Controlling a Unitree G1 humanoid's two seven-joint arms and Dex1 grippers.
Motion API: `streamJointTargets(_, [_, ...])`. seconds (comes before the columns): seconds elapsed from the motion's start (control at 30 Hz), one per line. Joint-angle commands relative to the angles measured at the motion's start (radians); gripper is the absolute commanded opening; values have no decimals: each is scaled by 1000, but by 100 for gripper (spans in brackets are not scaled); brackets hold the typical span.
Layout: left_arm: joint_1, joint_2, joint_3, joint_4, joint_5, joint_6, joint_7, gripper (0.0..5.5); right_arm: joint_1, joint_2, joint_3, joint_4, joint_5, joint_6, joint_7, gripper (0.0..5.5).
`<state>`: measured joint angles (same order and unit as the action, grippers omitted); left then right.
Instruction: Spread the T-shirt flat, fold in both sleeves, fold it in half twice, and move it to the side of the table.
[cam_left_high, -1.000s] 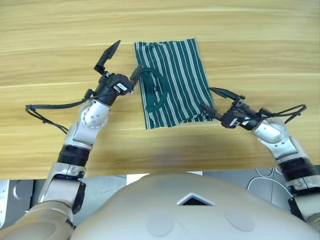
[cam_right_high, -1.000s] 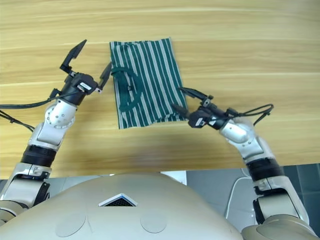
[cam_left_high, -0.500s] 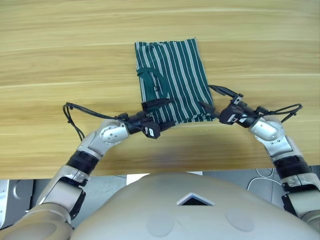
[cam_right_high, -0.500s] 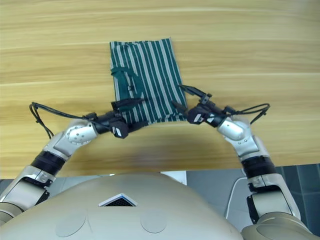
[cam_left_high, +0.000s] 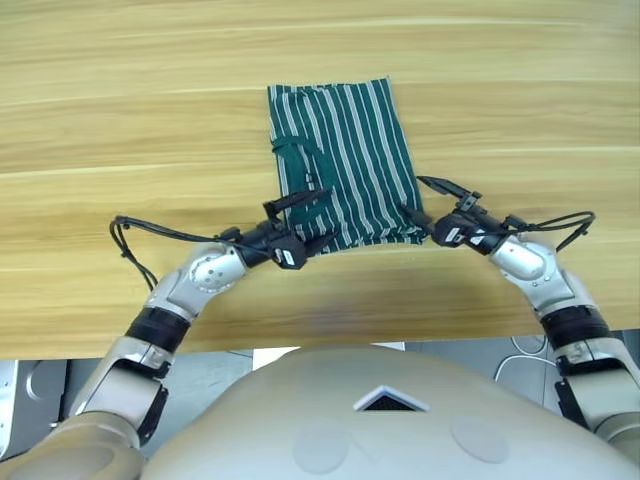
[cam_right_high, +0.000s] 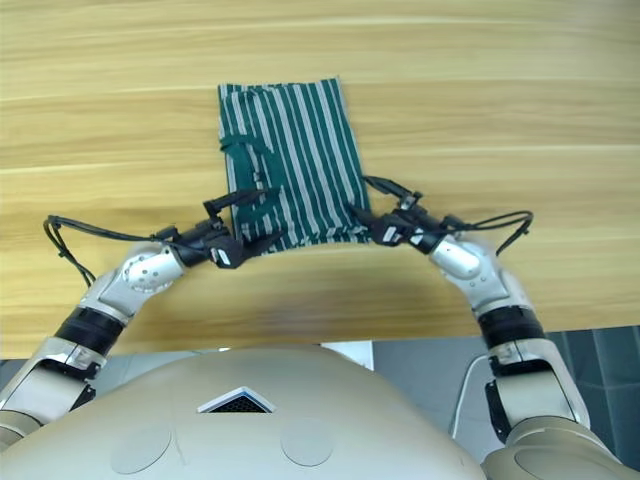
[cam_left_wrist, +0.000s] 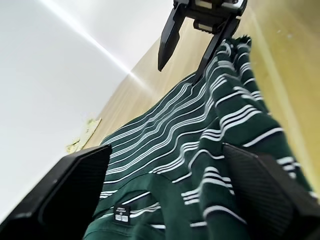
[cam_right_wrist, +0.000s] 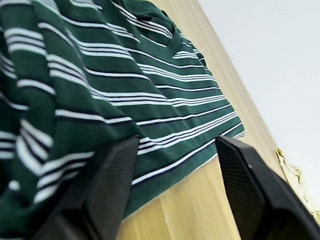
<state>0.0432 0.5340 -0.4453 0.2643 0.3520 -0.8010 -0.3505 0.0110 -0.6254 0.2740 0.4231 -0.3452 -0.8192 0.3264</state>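
Note:
A green T-shirt (cam_left_high: 345, 160) with white stripes lies folded into a compact rectangle in the middle of the wooden table (cam_left_high: 120, 100). My left gripper (cam_left_high: 308, 220) sits at the shirt's near-left corner, open, with its fingers either side of the raised near edge. In the left wrist view the striped cloth (cam_left_wrist: 200, 150) bulges between the two dark fingers (cam_left_wrist: 75, 185). My right gripper (cam_left_high: 412, 196) is at the shirt's near-right corner, open, one finger over the cloth and one at its edge. The right wrist view looks along the shirt (cam_right_wrist: 100, 75) between its fingers (cam_right_wrist: 107, 185).
The table's front edge (cam_left_high: 330, 345) runs under both forearms. Black cables (cam_left_high: 125, 240) (cam_left_high: 570, 220) loop from the left wrist and the right wrist. Bare wood stretches to the left, right and far side of the shirt.
My left arm swung from the shirt's far-left side down to its near-left corner, fingers now straddling the near edge. The right gripper crept closer onto the near-right corner.

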Motion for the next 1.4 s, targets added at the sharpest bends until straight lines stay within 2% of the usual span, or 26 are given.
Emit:
streamJointTargets(0.03, [94, 56, -25, -31, -4, 40, -74, 413, 42, -20, 20, 8, -87, 43, -8, 283])
streamJointTargets(0.13, [152, 109, -15, -79, -22, 59, -108, 413, 46, -22, 22, -6, -86, 41, -15, 283])
streamJointTargets(0.4, [106, 156, 173, -119, -5, 86, -6, 413, 72, -21, 36, -89, -1, 0, 9, 283])
streamJointTargets(0.53, [117, 153, 187, -155, -36, 55, -21, 413, 99, -30, 22, -156, 71, -14, 37, 283])
streamJointTargets(0.67, [215, 233, 116, -344, -311, 0, -167, 413, 124, -25, -67, -324, 325, -27, 34, 283])
streamJointTargets(0.73, [244, 274, 117, -417, -427, -9, -216, 413, 134, -43, -114, -372, 382, -13, 43, 283])
streamJointTargets(0.83, [274, 316, 153, -491, -558, -5, -260, 413, 140, -93, -178, -337, 265, 4, 49, 283])
streamJointTargets(0.9, [258, 313, 233, -459, -543, 20, -239, 413, 186, -142, -193, -334, 192, 22, 74, 283])
streamJointTargets(0.97, [191, 313, 343, -316, -382, 81, -153, 413, 216, -196, -194, -291, 21, 65, 60, 283])
streamJointTargets(1.03, [127, 357, 387, -150, -125, 117, -55, 413, 226, -221, -169, -250, -125, 99, 38, 283])
streamJointTargets(1.1, [110, 387, 368, -83, -13, 106, -52, 413, 225, -219, -136, -248, -207, 111, 37, 283])
streamJointTargets(1.2, [108, 406, 257, -22, 62, 52, -147, 413, 213, -196, -83, -299, -233, 98, 51, 283])
streamJointTargets(1.3, [85, 375, 117, -11, 1, -29, -279, 413, 178, -197, -29, -323, -219, 72, 81, 283])
streamJointTargets(1.4, [33, 345, 24, 36, -31, -69, -359, 413, 159, -211, -5, -336, -192, 57, 104, 283])
